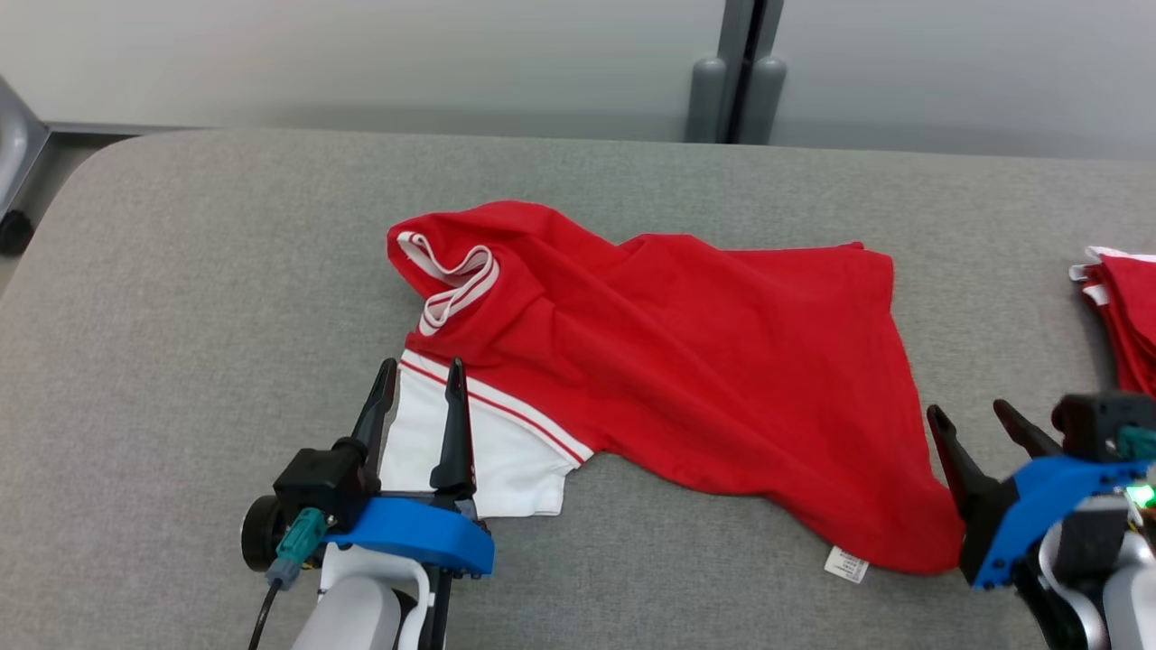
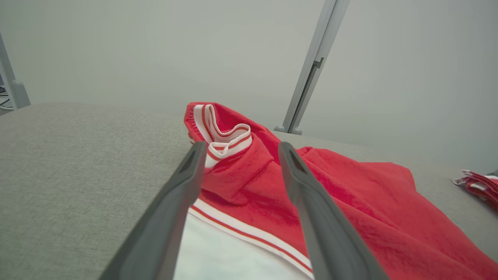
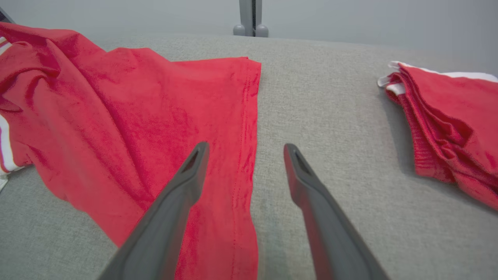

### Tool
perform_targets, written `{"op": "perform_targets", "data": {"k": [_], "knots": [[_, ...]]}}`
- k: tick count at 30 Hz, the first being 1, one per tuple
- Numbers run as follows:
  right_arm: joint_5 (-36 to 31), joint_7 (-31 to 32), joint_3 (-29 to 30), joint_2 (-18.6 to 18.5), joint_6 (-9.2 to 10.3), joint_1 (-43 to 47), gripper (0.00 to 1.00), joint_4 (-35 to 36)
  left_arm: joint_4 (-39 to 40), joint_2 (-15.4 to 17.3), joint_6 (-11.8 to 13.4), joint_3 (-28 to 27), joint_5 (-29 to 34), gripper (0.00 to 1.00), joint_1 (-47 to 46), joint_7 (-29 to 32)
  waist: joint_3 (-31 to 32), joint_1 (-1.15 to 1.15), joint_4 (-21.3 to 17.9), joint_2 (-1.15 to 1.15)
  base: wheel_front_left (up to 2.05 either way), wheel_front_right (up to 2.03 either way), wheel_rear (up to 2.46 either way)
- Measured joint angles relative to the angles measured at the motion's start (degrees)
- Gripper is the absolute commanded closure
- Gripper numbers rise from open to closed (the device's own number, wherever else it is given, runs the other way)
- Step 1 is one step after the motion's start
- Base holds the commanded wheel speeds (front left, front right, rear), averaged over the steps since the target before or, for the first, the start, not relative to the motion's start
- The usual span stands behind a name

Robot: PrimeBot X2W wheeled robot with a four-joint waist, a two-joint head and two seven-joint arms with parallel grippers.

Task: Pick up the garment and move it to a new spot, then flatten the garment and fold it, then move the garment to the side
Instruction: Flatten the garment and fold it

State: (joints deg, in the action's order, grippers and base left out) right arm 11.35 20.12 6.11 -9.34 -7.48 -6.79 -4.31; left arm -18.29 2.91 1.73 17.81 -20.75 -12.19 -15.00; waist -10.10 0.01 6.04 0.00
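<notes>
In the head view the red garment (image 1: 686, 361) lies crumpled on the grey tabletop (image 1: 226, 271), between the two grippers. The left gripper (image 1: 423, 366) has its fingers apart over the white sleeve (image 1: 497, 451) and holds nothing. The right gripper (image 1: 968, 411) also has its fingers apart, just beside the garment's near corner. A folded red pile (image 1: 1124, 307) lies beyond them, to the right.

In the left wrist view the striped collar (image 2: 221, 136) is just ahead of the fingertips, and the sleeve is below the fingers.

In the right wrist view the garment's hem (image 3: 249, 128) runs between the open fingers. One finger is over red cloth, the other over bare tabletop.
</notes>
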Motion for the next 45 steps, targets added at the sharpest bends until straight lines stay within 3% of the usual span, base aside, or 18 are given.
{"op": "perform_targets", "data": {"k": [4,15,16,18,26,34,45], "knots": [[-0.77,1.49,-3.97,-3.47,0.00,-5.96,0.00,-7.51,0.19,0.00,0.25,0.22,-0.42,0.00,-1.19,0.00,-1.54,0.00,1.54,0.00,0.00,0.00,0.00],[-0.32,3.33,-12.65,-6.88,0.00,-14.84,0.00,-21.40,0.29,0.02,0.49,0.30,-0.89,0.00,-1.75,0.00,-3.51,0.00,5.10,0.01,0.00,0.00,0.00],[-0.32,3.28,-13.01,-7.12,0.00,-15.33,0.59,-21.98,0.30,0.02,0.49,0.30,-0.94,0.00,-1.75,0.01,-3.53,0.00,5.21,0.01,0.00,0.00,0.00],[-0.32,3.10,-13.45,-7.54,-0.01,-16.16,1.00,-22.87,0.37,0.01,0.53,0.27,-0.96,0.00,-1.76,0.00,-3.58,-0.01,5.35,0.01,0.00,0.00,0.00],[0.03,0.89,-13.49,-10.53,0.00,-20.64,1.00,-24.47,0.75,0.01,0.75,0.49,-1.40,0.00,-1.77,0.01,-4.27,-0.01,5.82,0.01,0.00,0.00,0.00],[0.02,1.42,-12.35,-11.04,-0.01,-27.26,1.00,-26.79,1.23,0.01,0.80,1.29,-1.79,0.00,-2.25,0.01,-5.64,0.00,6.71,0.01,0.00,0.00,0.00],[-5.99,-0.55,-9.87,-11.16,0.00,-37.66,1.00,-37.39,1.42,0.02,0.83,2.69,-2.37,0.00,-3.54,0.01,-7.92,0.00,9.75,0.01,0.00,0.00,0.00]]}}
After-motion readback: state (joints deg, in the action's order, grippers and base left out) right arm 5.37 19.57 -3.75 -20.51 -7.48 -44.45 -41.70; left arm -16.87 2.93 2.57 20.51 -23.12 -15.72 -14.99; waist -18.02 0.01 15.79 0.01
